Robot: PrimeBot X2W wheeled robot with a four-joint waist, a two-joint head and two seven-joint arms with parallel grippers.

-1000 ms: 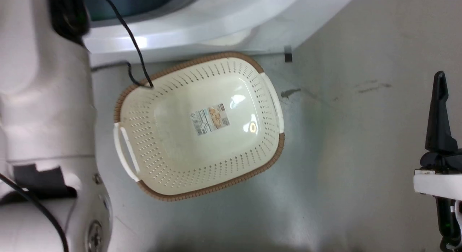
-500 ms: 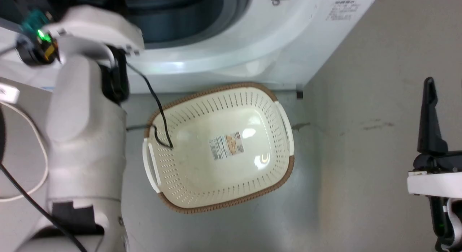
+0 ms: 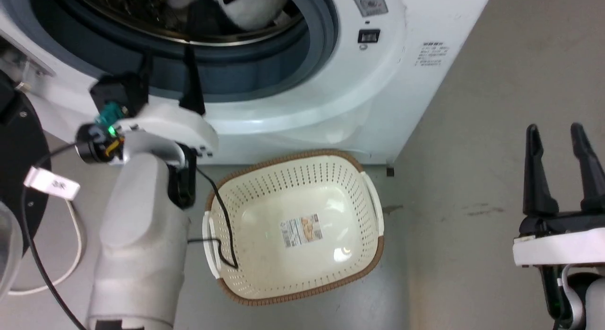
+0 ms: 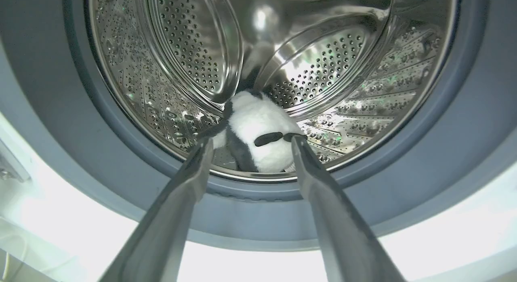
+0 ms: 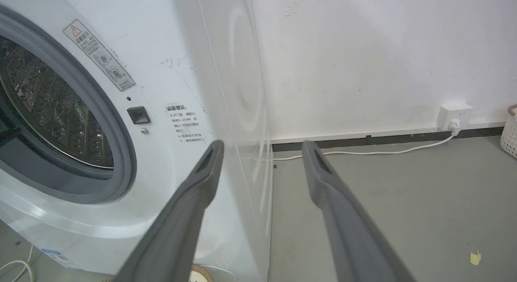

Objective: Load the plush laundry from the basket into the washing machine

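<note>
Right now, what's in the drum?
The plush laundry lies on the steel drum floor near the front lip. Its underside and the drum's near bottom are hidden behind the grey gasket.

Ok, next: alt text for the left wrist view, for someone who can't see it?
The plush laundry, a white toy with black patches, lies at the front of the steel drum of the washing machine, just behind the grey gasket. The left gripper is open, its dark fingers spread either side of the toy in the picture.
</note>
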